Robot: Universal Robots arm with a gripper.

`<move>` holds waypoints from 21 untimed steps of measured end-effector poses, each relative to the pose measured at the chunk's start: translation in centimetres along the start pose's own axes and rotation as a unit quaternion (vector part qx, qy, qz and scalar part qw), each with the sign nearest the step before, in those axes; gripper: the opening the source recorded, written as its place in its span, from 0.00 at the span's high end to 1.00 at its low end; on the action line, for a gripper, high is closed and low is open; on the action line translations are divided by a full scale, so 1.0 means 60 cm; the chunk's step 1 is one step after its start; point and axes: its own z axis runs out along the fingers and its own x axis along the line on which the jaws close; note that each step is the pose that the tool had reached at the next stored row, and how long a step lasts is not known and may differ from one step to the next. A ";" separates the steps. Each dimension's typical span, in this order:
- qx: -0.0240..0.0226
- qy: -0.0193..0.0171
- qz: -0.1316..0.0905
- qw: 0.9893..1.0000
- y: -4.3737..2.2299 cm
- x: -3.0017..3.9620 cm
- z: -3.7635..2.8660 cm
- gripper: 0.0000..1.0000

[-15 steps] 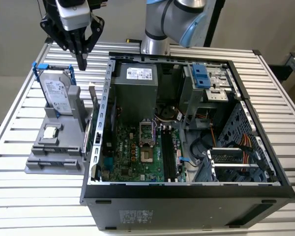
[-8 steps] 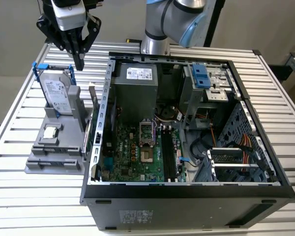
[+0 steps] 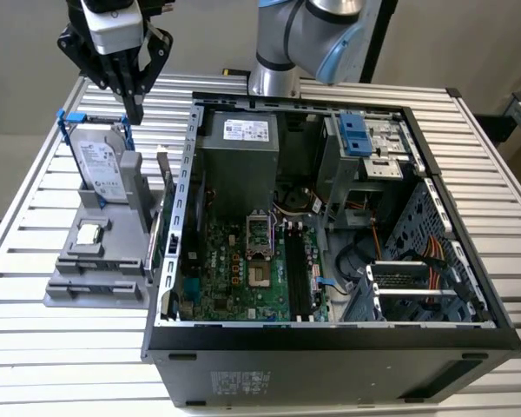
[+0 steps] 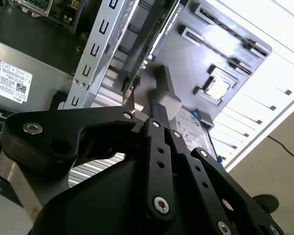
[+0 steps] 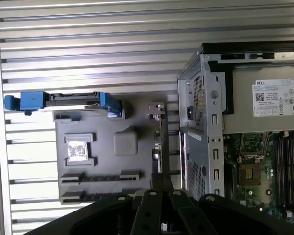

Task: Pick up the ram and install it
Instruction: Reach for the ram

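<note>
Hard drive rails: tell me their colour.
The rails are blue; the first wrist view shows them best.

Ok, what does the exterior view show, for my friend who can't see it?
A robot's shut gripper hangs over a gray holder on a slatted table. The holder carries a hard drive, a chip, the ram and an expansion card, which stands on edge beside an open computer case.

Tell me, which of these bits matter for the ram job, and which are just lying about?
In the job: the ram, in the long slots at the front of the grey holder; the gripper; the motherboard's long black slots.
Just lying about: the hard drive, the processor chip and the expansion card, all on the holder.
</note>
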 end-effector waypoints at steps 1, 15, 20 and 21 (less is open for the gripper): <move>0.000 0.000 0.000 1.000 0.000 0.001 0.000 1.00; 0.000 0.000 0.000 1.000 -0.003 0.023 0.000 1.00; 0.000 0.000 0.000 1.000 -0.004 0.030 -0.001 1.00; 0.000 0.000 0.000 1.000 -0.004 0.031 -0.001 1.00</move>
